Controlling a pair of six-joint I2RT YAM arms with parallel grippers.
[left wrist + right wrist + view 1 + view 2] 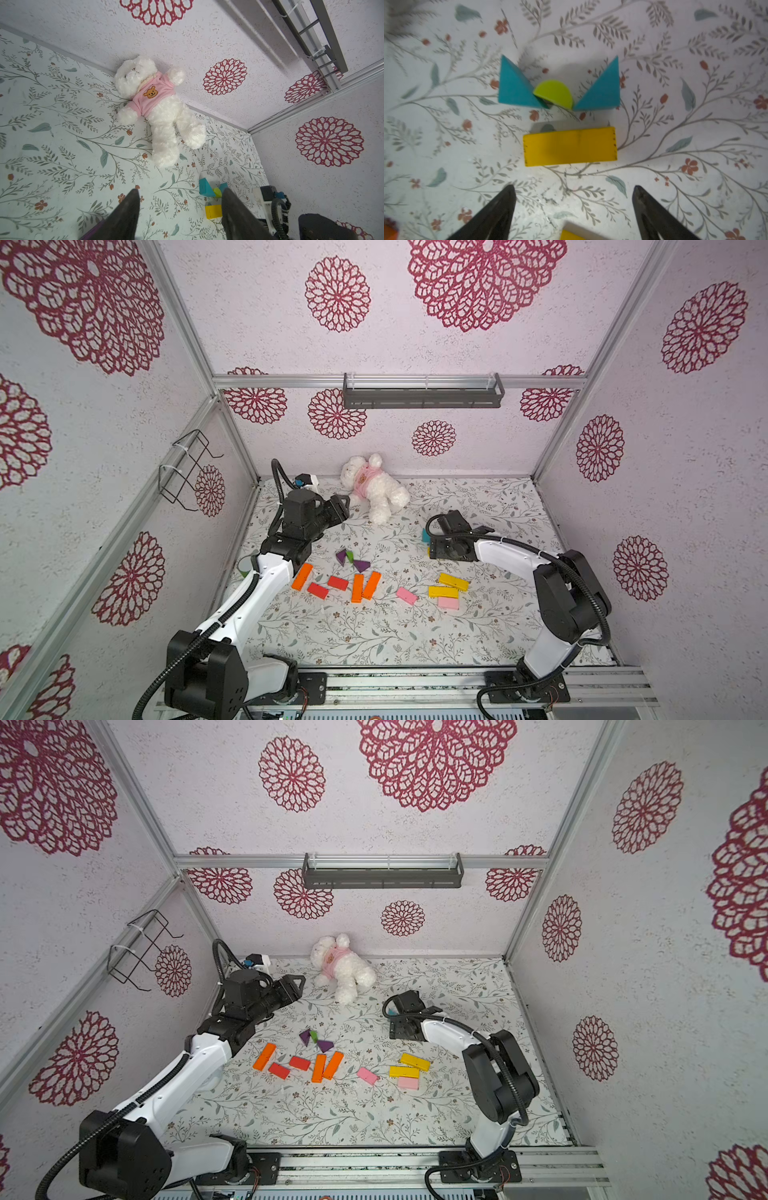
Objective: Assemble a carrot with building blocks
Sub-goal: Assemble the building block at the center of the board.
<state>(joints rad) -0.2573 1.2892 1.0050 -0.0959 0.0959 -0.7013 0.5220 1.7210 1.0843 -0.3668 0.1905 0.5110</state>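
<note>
In the right wrist view two teal triangles (pixel 515 87) (pixel 602 91) flank a lime half-round piece (pixel 555 91), with a yellow bar (pixel 570 146) lying just below them. My right gripper (pixel 573 188) hangs over the mat short of that bar, open with nothing between its fingers. In a top view the other building blocks lie loose mid-mat: orange bars (pixel 302 576) (pixel 357 588), red bars (pixel 318 590), purple triangles (pixel 361 565), pink bars (pixel 406 595) and yellow bars (pixel 453 581). My left gripper (pixel 180 190) is open and holds nothing, raised at the back left.
A white plush bear in pink (pixel 374 487) lies against the back wall. A green cup (pixel 245 566) is partly hidden behind the left arm. A wire rack (pixel 187 468) hangs on the left wall and a dark shelf (pixel 422 396) on the back wall.
</note>
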